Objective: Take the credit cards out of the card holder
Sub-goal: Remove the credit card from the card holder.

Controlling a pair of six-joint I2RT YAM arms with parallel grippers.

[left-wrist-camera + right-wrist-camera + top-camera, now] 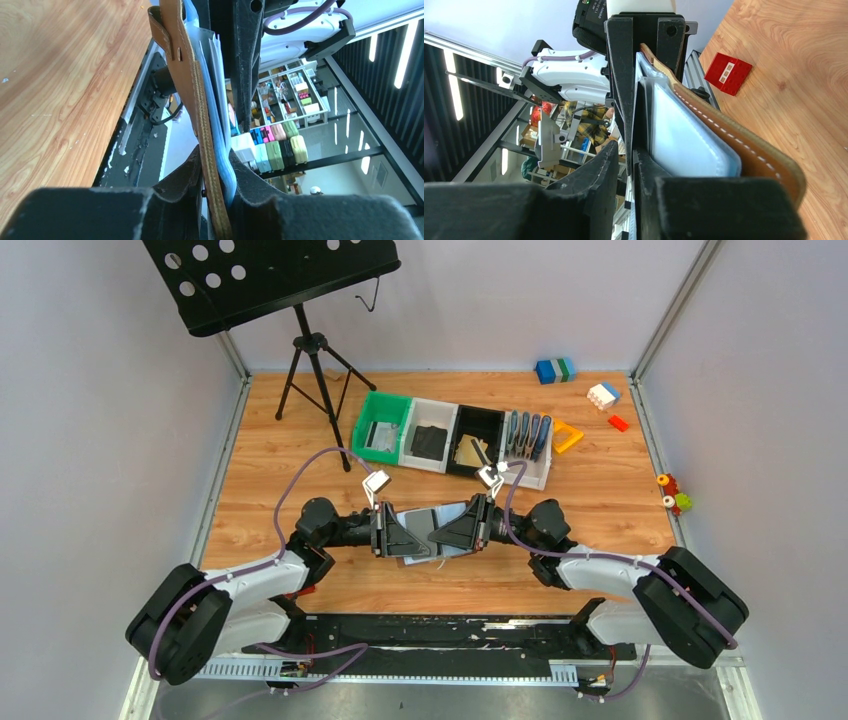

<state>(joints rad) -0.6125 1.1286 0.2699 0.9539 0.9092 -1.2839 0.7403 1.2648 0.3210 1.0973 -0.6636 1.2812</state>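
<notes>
Brown card holder [192,95] edge-on in left claw [216,175]

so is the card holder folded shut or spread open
Spread open: the card holder lies stretched between the left end effector and right end effector, grey-blue inside facing the top camera.

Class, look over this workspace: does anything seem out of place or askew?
Toy bricks lie scattered loose at the far right corner; a red brick sits alone. Nothing looks spilled or damaged.

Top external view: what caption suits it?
Left gripper and right gripper clamp opposite ends of the open card holder above the wooden table.
</notes>
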